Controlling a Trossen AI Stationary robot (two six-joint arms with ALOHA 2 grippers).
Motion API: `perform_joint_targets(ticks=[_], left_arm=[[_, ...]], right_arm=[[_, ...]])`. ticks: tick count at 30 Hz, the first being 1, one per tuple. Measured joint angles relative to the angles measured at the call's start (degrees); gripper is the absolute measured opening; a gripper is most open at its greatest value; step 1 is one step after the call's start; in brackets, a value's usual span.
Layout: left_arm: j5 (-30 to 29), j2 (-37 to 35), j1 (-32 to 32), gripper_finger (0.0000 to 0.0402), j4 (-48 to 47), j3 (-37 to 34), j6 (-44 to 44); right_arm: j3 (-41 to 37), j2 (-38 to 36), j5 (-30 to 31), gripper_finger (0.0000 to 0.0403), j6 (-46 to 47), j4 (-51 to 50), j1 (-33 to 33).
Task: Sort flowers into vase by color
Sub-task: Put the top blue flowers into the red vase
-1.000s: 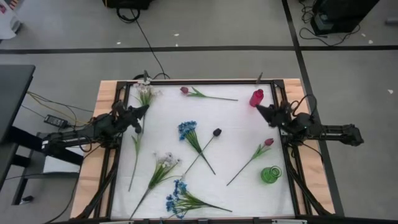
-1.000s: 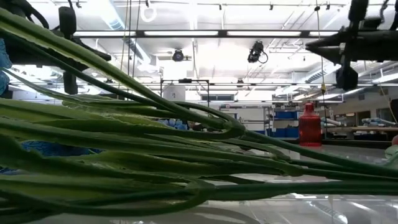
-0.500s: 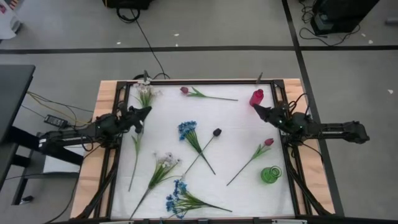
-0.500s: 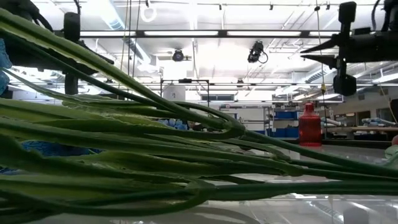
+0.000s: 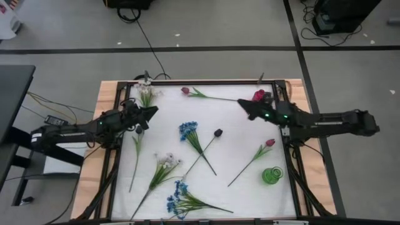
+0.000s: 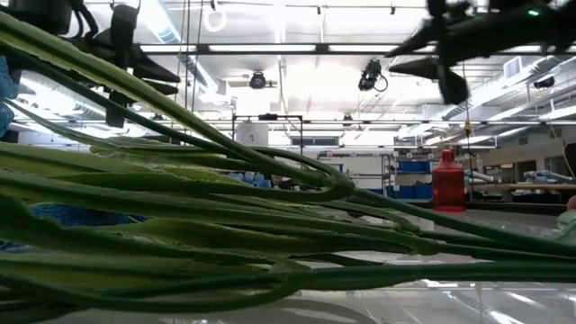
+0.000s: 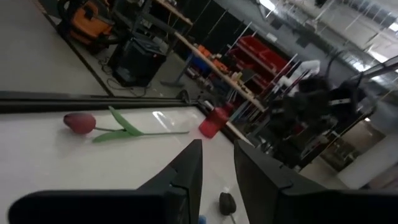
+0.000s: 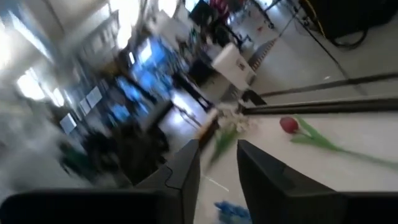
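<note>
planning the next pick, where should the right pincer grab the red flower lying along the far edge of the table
Grip the red flower mid-stem, just past its leaf, coming straight down with the fingers across the stem. It lies flat along the far edge, bud toward the left arm, bare stem pointing at the right pincer, which hovers open nearby.

A white table top [image 5: 231, 119], framed by a dark metal rim on a wooden base, carries the flowers scattered flat across it. Along the far edge lie a white-headed sprig [image 5: 146, 94] at the left corner and a red-pink tulip [image 5: 185, 91] with its green stem running rightward. A red vase [image 5: 258, 97] stands at the far right corner, and a green vase [image 5: 272, 175] stands near the right edge closer in. In the middle lie a blue cluster [image 5: 187, 130] and a dark bud [image 5: 218, 132], their stems crossing. A second red-pink bud [image 5: 270, 142] lies right, a white cluster [image 5: 166, 160] and another blue cluster [image 5: 179, 195] toward the near edge.
</note>
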Motion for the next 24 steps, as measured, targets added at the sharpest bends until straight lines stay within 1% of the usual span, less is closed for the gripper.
perform_joint_targets(ticks=[2,4,7,10,12,15,17,22,24], left_arm=[[0.2,1.4,0.0,0.0098,-0.5,1.0,-0.9],[0.9,2.6,0.0,0.0098,-1.4,2.4,-1.6],[2.4,4.2,0.0,0.0098,-5.2,5.0,-1.8],[2.7,5.7,0.0,0.0098,-12.7,8.5,-0.6],[2.7,6.6,0.3,0.0098,-17.1,10.8,-0.5],[2.7,7.7,0.5,0.0098,-21.8,12.9,-0.5],[2.7,8.1,0.5,0.0098,-23.5,13.8,-0.5],[2.7,8.7,0.5,0.0098,-24.4,14.3,-0.4],[2.7,9.0,0.5,0.0098,-24.3,14.3,0.4]], right_arm=[[4.7,5.8,-1.9,0.0129,-5.5,-2.4,0.0],[10.3,11.4,-2.9,0.0134,-8.6,-7.2,0.0],[19.1,19.6,-3.5,0.0135,-10.5,-18.8,-0.5],[26.6,27.4,-5.8,0.0134,-10.2,-29.6,-1.3],[30.2,31.7,-7.3,0.0134,-9.8,-34.2,-1.7],[34.6,37.1,-9.0,0.0133,-9.7,-38.3,-2.2],[37.3,40.2,-11.8,0.0133,-10.3,-40.1,-2.6],[43.0,47.1,-18.4,0.0133,-11.2,-41.2,-2.6],[45.1,49.8,-19.7,0.0133,-12.3,-41.3,-2.6]])
